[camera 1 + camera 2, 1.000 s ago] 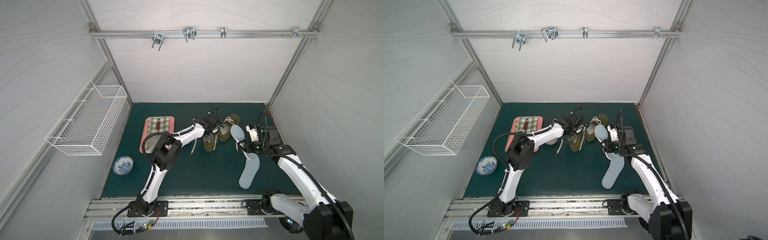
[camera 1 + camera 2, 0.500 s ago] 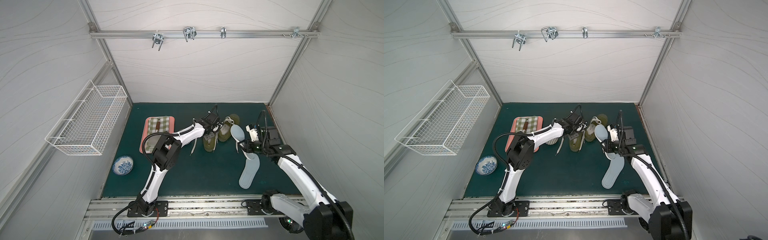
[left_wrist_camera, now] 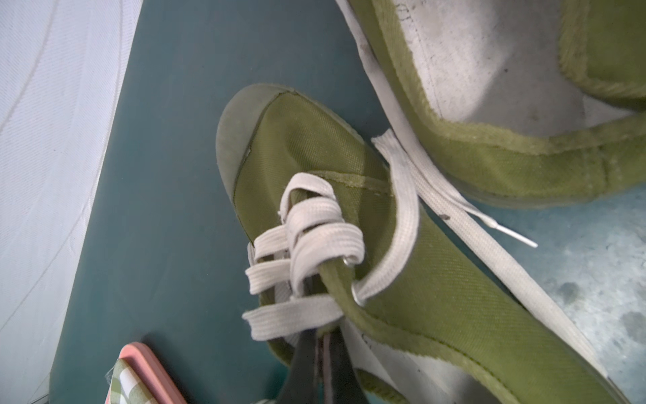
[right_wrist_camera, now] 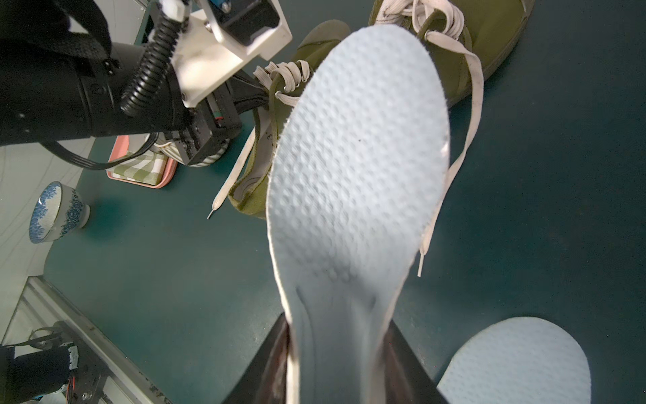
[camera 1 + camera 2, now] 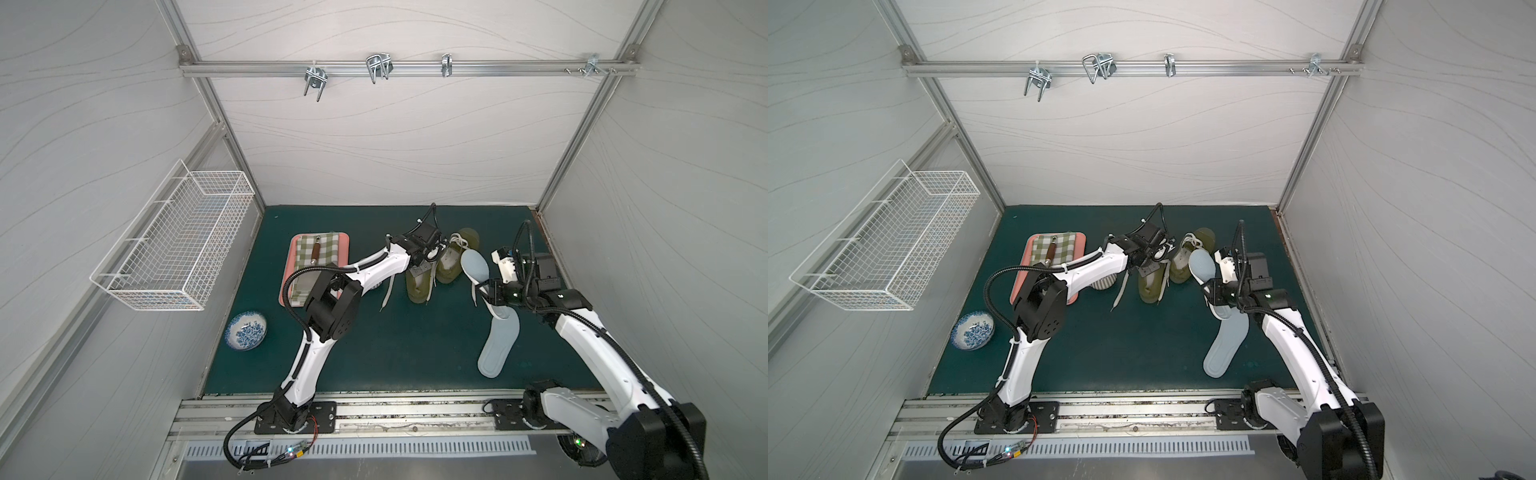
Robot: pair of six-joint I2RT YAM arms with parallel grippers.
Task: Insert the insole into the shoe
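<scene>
1. The shoe (image 3: 307, 147) is olive woven canvas, matt, with a smooth rubbery toe cap (image 3: 234, 140).
2. Its laces (image 3: 314, 224) are flat ribbed white cloth; the eyelets (image 3: 354, 292) shine like metal.
3. The insole (image 4: 356, 175) is pale, dimpled, possibly foam.
4. The bowl (image 5: 246, 331) is glossy glazed ceramic.

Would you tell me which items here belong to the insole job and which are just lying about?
Job: light-blue insole in the right gripper; olive shoe pinched by the left gripper; second olive shoe; spare insole.
Lying about: blue-and-white bowl; pink tray; checked cloth; wire basket.
</scene>
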